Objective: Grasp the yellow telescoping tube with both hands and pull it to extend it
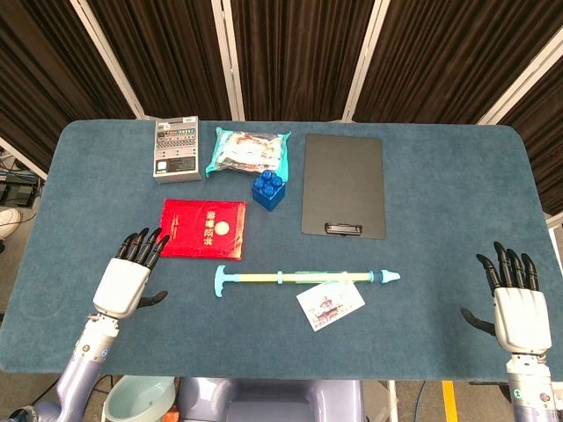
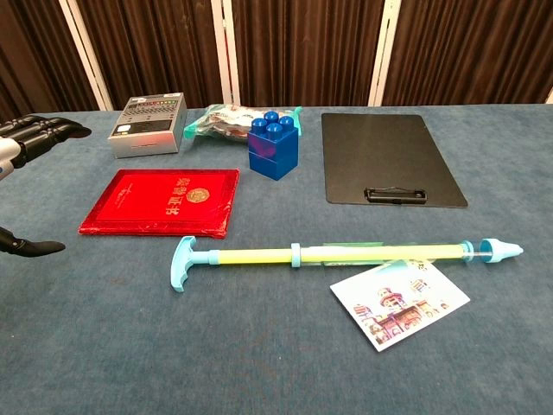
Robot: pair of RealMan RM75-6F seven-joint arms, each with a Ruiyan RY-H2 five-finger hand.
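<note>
Yellow telescoping tube (image 1: 303, 279) lies flat on table (image 1: 422, 334), between both hands, touching neither. Left hand (image 1: 127, 277) sits nearer its T-handle end, right hand (image 1: 517, 303) well past the tip; both empty, fingers spread.

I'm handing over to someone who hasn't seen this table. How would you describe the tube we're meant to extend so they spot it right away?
Start at the black clipboard on the blue table, then look at the near edge in front of it. The yellow telescoping tube lies crosswise there, partly over a picture card. It is the only long thin thing, with a light blue T-handle at one end and a pointed tip at the other.
</note>
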